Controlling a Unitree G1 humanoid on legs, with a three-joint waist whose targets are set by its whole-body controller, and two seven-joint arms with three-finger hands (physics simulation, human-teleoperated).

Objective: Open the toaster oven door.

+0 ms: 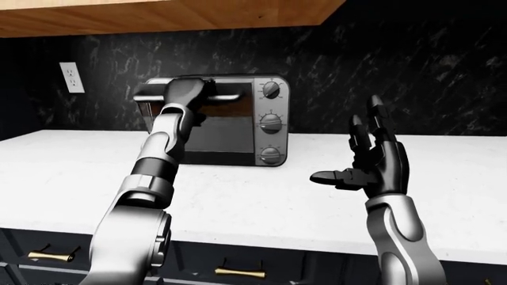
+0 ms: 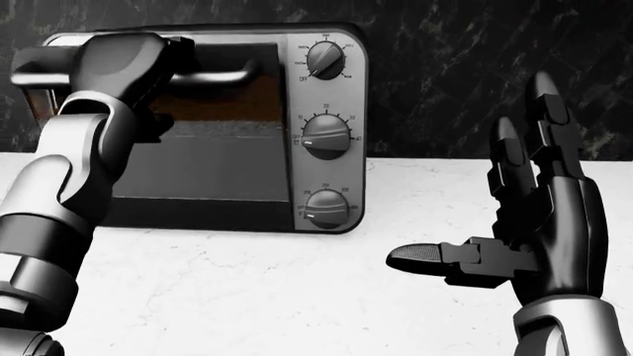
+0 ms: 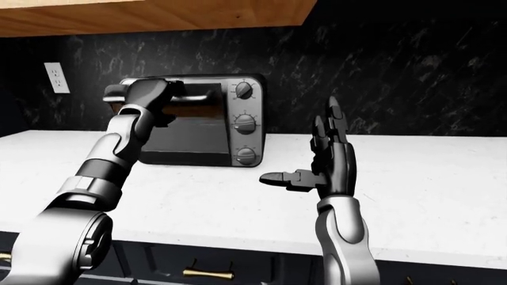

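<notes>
A silver toaster oven (image 1: 265,107) stands on the white counter (image 1: 254,202) against the black wall, with three knobs (image 2: 327,135) down its right side. Its dark glass door (image 2: 213,174) has a bar handle (image 2: 217,74) along the top. The top of the door stands slightly out, and an orange strip of reflection shows on the glass beneath the handle. My left hand (image 1: 183,92) is wrapped over the left part of the handle, with its fingers hidden behind the palm. My right hand (image 1: 349,145) is open and empty, held upright above the counter to the right of the oven.
A wooden cabinet (image 1: 158,15) hangs above the oven. A white wall outlet (image 1: 72,77) is on the wall to the oven's left. Dark drawers with brass pulls (image 1: 238,272) run below the counter edge.
</notes>
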